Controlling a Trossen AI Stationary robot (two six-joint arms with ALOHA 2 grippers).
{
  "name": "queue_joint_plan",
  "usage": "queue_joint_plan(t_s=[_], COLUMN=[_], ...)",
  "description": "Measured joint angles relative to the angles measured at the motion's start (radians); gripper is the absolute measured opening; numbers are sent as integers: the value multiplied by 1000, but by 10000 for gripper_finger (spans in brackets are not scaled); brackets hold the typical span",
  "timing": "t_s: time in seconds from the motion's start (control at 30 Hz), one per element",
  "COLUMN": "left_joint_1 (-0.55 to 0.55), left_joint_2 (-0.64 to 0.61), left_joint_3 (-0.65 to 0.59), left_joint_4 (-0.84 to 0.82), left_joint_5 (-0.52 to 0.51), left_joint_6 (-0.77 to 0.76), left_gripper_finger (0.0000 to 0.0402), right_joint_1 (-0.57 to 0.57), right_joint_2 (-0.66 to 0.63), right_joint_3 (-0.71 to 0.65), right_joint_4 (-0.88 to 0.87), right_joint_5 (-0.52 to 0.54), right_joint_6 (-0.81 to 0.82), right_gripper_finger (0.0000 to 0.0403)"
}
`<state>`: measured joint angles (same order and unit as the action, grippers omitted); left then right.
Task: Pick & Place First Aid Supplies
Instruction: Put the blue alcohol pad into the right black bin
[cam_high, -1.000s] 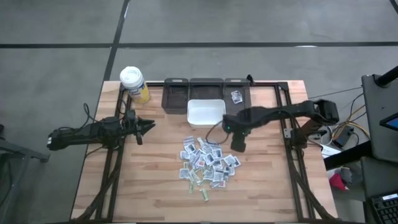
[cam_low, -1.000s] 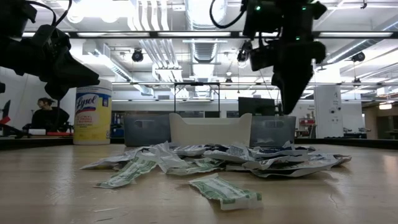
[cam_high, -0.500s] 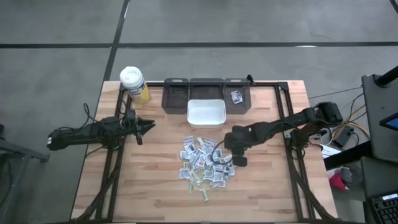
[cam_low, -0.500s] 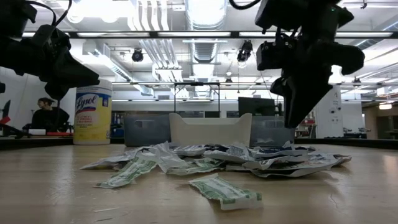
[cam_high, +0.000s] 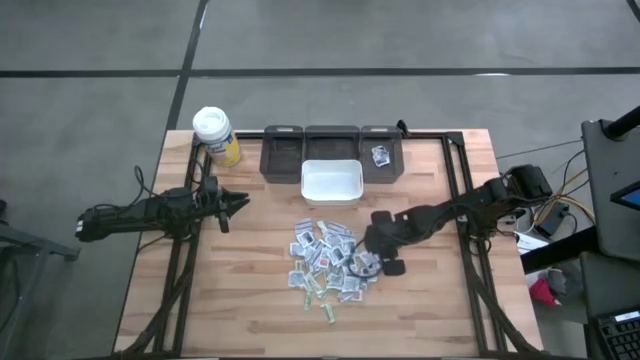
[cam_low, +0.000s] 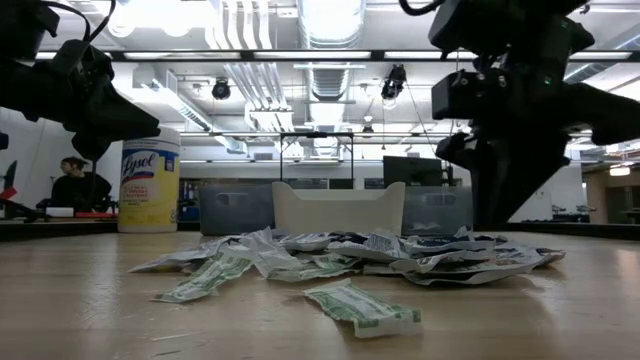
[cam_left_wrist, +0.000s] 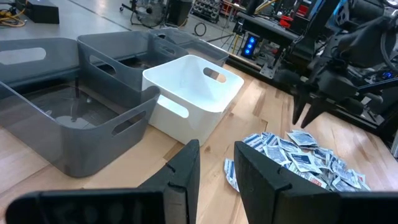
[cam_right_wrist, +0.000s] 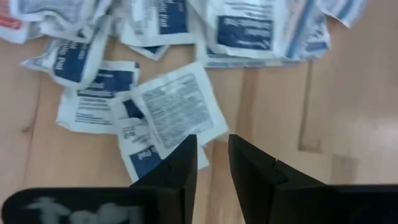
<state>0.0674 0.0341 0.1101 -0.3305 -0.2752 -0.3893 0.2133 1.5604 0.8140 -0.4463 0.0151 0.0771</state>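
The first aid supplies (cam_high: 330, 262) lie in a loose heap of small white packets with blue, red and green print at the table's middle, also seen in the low view (cam_low: 350, 250) and the left wrist view (cam_left_wrist: 305, 155). My right gripper (cam_high: 386, 263) points down at the heap's right edge, fingers a narrow gap apart, its tips (cam_right_wrist: 211, 146) just short of a white packet (cam_right_wrist: 177, 112); I see no touch. My left gripper (cam_high: 243, 203) waits level over the table's left side, its fingers (cam_left_wrist: 214, 158) also a narrow gap apart. A few packets lie in the rightmost grey bin.
A white bin (cam_high: 332, 163) stands just beyond the heap, in front of three grey bins (cam_high: 282, 150) along the far edge. A white-capped yellow bottle (cam_high: 215, 135) stands at the far left corner. Bare wood lies to the heap's left, right and near side. A person (cam_low: 75, 185) sits far behind the table.
My right gripper has moved from beside the white bin toward the table's near edge and come down to the heap's right edge. The left arm and the packets have stayed where they were.
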Motion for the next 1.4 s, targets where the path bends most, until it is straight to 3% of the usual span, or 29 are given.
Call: queue_joint_plan(t_s=[0.37, 0.93, 1.4], left_joint_1=[0, 0, 0], left_joint_2=[0, 1, 1], left_joint_3=[0, 0, 0], left_joint_4=[0, 0, 0], left_joint_5=[0, 0, 0], left_joint_6=[0, 0, 0], left_gripper_finger=[94, 94, 94], right_joint_1=[10, -37, -43], right_joint_2=[4, 115, 122], right_joint_3=[-4, 0, -5], right_joint_4=[35, 100, 94], right_joint_5=[6, -3, -27], right_joint_6=[-116, -166, -164], right_gripper_finger=[125, 129, 50])
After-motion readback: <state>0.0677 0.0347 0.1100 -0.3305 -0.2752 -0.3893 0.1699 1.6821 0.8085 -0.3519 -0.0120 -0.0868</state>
